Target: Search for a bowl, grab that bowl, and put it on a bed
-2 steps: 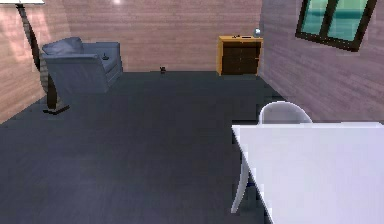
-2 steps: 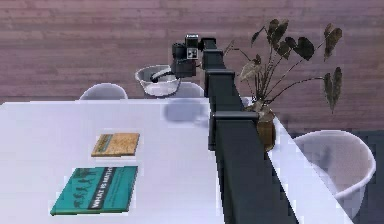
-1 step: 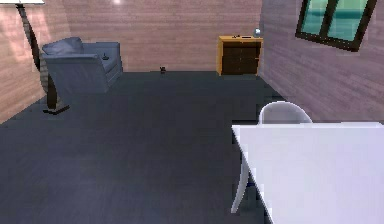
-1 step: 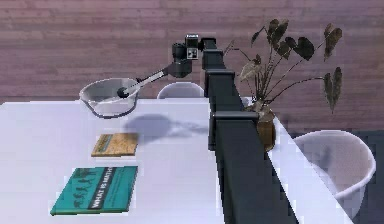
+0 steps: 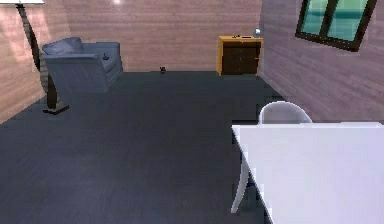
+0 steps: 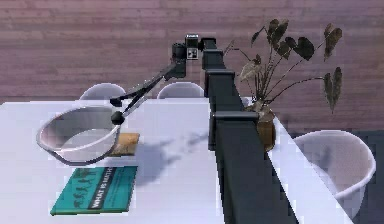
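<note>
Arm side view: we saw the arm (image 6: 228, 140) reach out over the white table (image 6: 180, 190), with the gripper (image 6: 118, 108) angled down toward the view's left. Its fingertips met the rim of a pale bowl (image 6: 75, 135). The bowl perhaps sat slightly above the tabletop, but we could not tell whether the gripper held it. A small tan item (image 6: 128, 146) lay just beside the bowl, a teal book (image 6: 97, 190) nearer the camera, and a potted plant (image 6: 268, 110) just right of the arm.

Forward view: we noted a blue armchair (image 5: 80, 62), a floor lamp (image 5: 42, 60), a wooden cabinet (image 5: 240, 55), a window (image 5: 340, 22) and a white chair (image 5: 285, 113).
</note>
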Motion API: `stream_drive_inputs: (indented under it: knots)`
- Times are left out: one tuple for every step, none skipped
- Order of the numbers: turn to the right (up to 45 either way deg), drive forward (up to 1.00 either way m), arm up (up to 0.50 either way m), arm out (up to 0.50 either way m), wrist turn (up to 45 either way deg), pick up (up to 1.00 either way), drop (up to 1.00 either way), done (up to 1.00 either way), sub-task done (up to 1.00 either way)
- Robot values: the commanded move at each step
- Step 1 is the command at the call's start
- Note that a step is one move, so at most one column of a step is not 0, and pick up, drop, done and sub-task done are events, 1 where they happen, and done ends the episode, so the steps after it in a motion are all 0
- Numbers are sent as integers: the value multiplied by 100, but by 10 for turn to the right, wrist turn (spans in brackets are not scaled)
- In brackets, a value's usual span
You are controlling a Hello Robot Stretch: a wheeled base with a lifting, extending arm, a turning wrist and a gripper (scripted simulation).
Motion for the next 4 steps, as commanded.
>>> stream_drive_inputs:
  knots:
    - [0,0,0,0,-180,0,0,0,0]
    - [0,0,0,-48,0,0,0,0,0]
    - [-450,0,0,0,0,0,0,0,0]
    - [-450,0,0,0,0,0,0,0,0]
